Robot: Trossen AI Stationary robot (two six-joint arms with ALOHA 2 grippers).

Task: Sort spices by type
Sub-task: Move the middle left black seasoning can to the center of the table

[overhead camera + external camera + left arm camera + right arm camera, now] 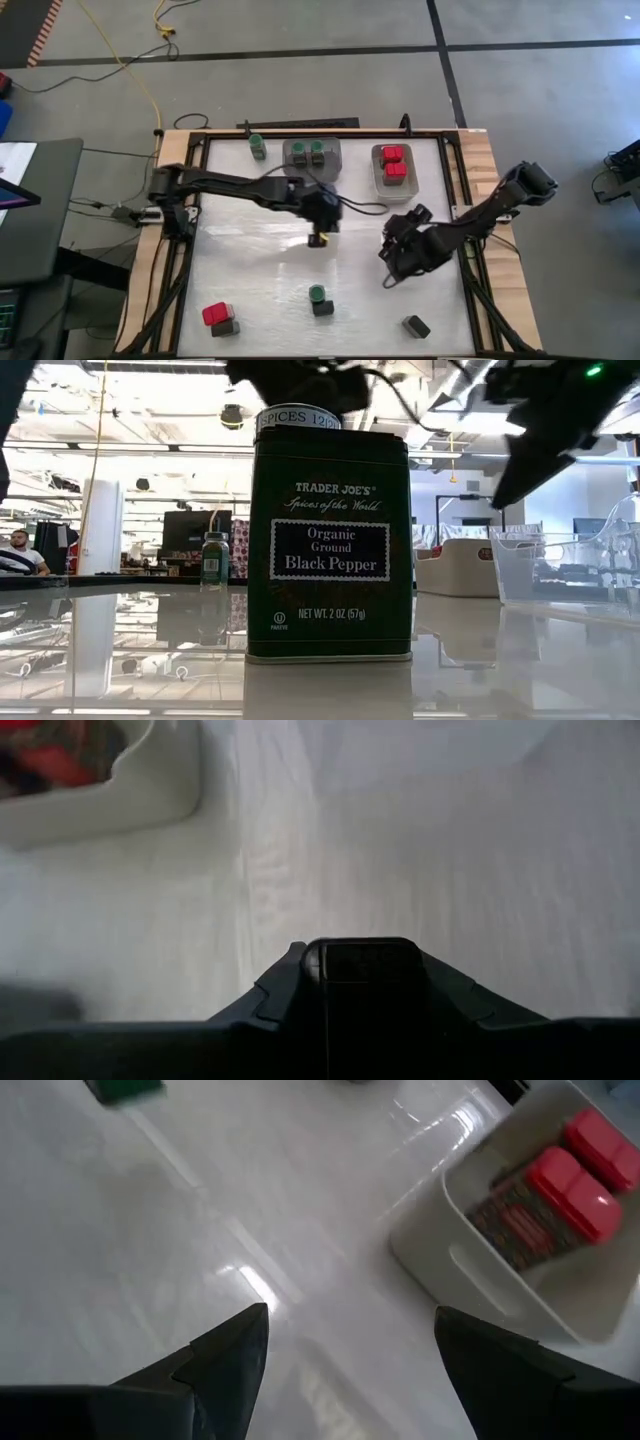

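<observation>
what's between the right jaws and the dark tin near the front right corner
A clear plastic bin. The right gripper hangs open over the table, and the bin stands between it and the dark tin. The green jar stands off to the side.

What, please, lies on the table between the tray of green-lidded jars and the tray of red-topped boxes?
In the high view, nothing: only bare white table separates the tray of green-lidded jars from the tray of red-topped boxes.

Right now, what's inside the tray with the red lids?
Two red-topped spice containers sit inside the right-hand tray, one behind the other. Whatever lies beneath them on the tray floor is hidden.
</observation>
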